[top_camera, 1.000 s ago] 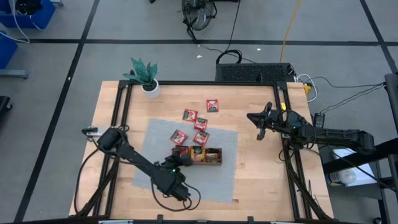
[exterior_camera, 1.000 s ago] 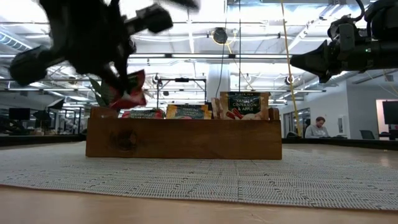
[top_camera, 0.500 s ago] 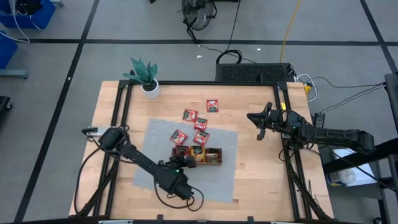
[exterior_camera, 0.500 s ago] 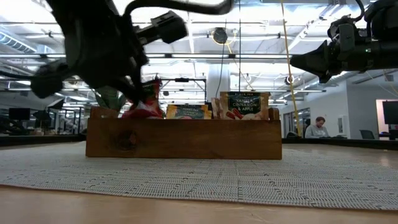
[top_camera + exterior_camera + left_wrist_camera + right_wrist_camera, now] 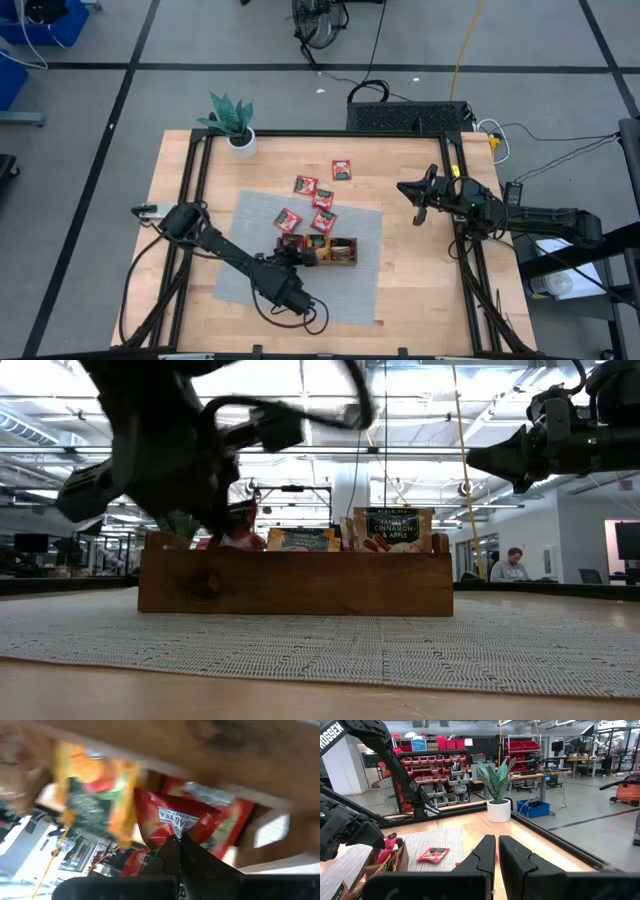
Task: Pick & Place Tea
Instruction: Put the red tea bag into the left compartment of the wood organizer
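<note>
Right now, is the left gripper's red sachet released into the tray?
No: left gripper is shut on the red sachet, over the tray.

Both arms are showing matte black throughout, built of slim tubular links joined by bulkier rounded joint housings. The left arm (image 5: pixel 225 255) is carrying a small green indicator light near its wrist and a black cable looping beside it. The right arm (image 5: pixel 520 215) is trailing thin black cables. White "ROSSEN" lettering is showing on a link. The fingers (image 5: pixel 512 857) are showing flat, black, wedge-shaped.
</note>
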